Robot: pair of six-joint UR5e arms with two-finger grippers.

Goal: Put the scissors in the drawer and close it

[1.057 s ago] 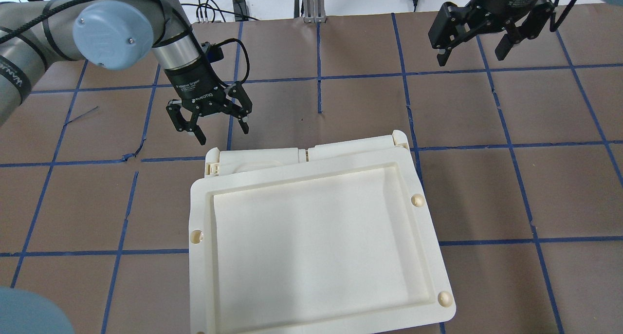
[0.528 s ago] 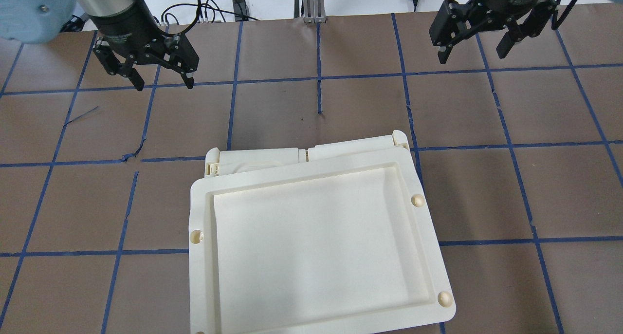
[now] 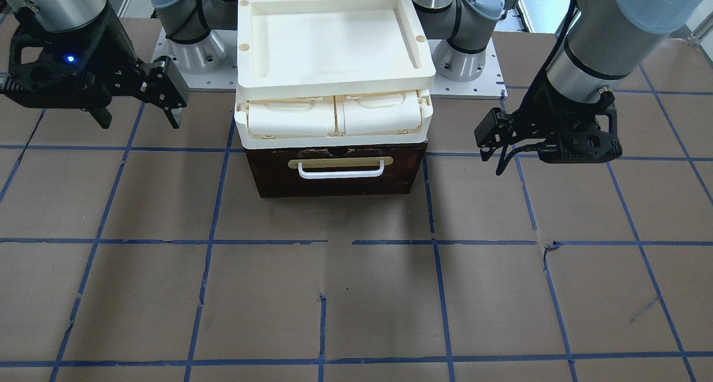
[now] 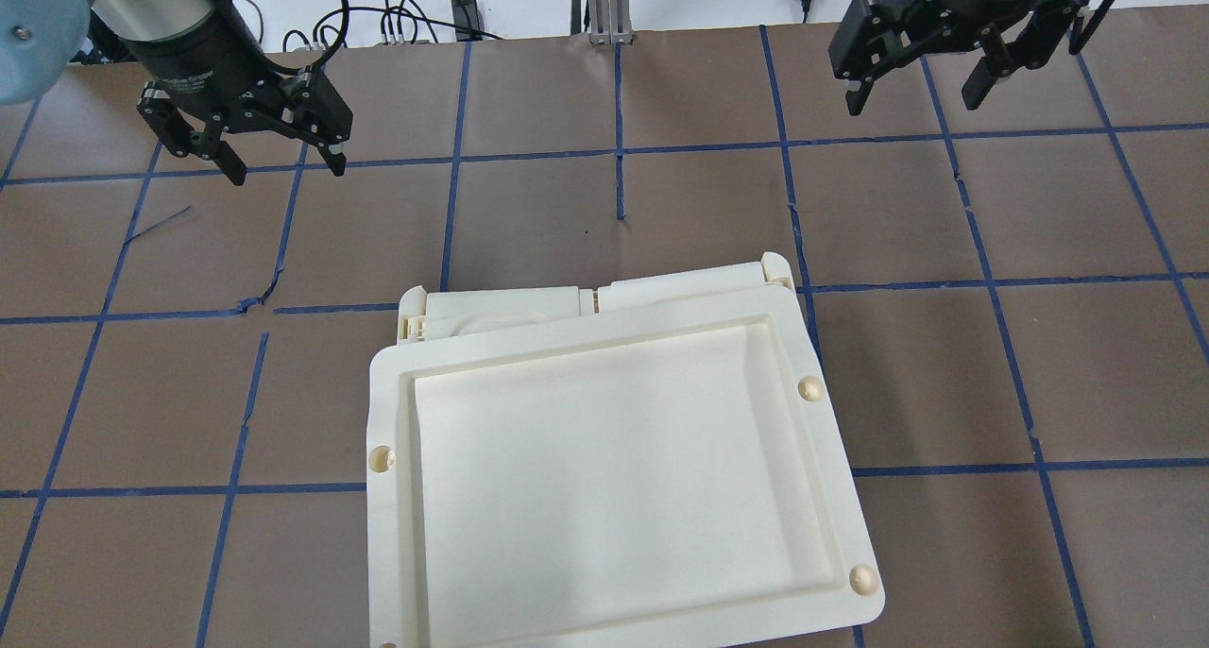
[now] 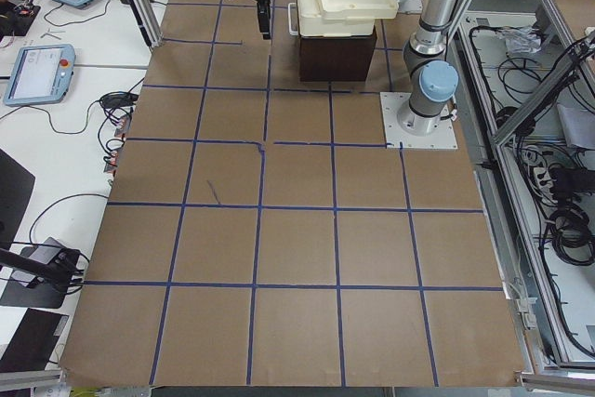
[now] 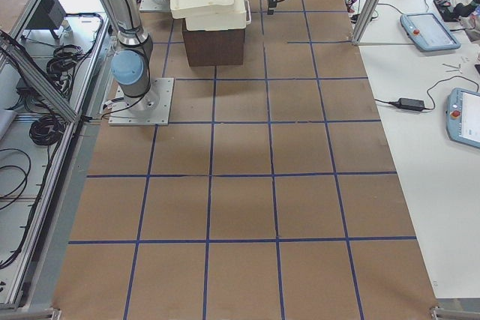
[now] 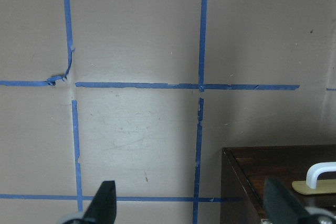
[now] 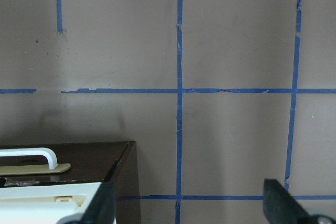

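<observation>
Scissors: not showing in any view, neither on the table [image 3: 356,293] nor in either gripper.

Drawer [image 3: 401,173] is sitting under the two cream compartments [image 3: 289,120] and the tray [image 4: 389,412]. Its dark front is lying flush with the box, white handle [image 3: 341,175] facing the operators' side, no pale interior showing. I am reading it as shut.

Left gripper [image 4: 285,168] is hanging above the table on the robot's left of the box, fingers spread wide and holding nothing. Its wrist camera is catching only the box corner and bare paper between the fingertips.

Right gripper [image 4: 913,103] is hovering off the other side, well apart from the box, fingers likewise spread and empty.

Judgement: with the drawer looking closed and the scissors nowhere outside it, they are probably lying inside, though I cannot confirm that. If so, both steps are looking done and nothing is left but parking the arms; if not, the scissors need finding first
</observation>
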